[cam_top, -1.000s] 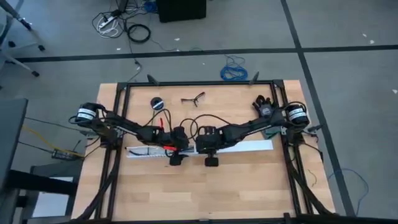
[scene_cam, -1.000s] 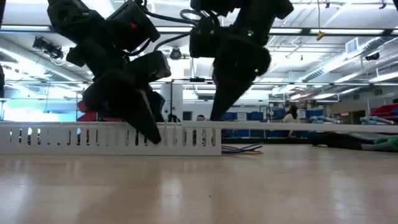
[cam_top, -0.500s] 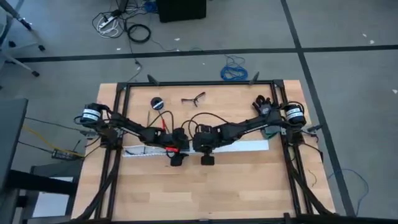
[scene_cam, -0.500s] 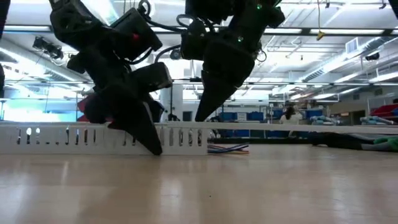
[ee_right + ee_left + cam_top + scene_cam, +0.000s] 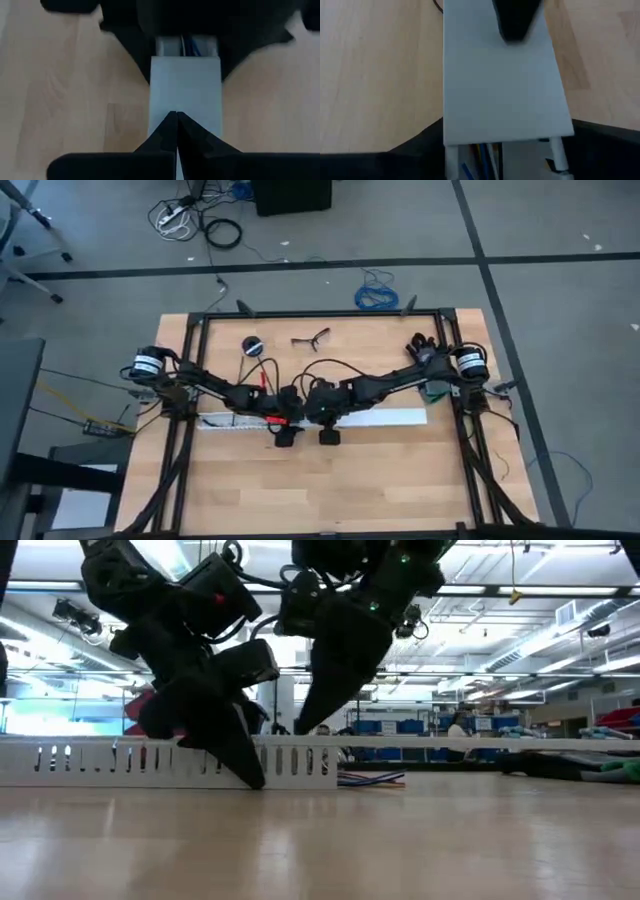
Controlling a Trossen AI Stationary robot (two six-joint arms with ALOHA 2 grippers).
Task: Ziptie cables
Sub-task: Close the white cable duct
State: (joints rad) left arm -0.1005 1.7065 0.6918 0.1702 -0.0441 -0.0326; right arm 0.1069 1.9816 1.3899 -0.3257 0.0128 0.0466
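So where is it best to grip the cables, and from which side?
Grip the cables at the loose stretch that sticks out past the end of the white slotted strip. There they lie flat on the table, under the flat white cover; the rest sits inside the strip. Coming from the side, beneath the cover, seems best, since the cover blocks a grip from above.

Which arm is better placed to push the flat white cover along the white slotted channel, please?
Right: the right gripper, shut, rests on the cover; the left gripper grips the channel.
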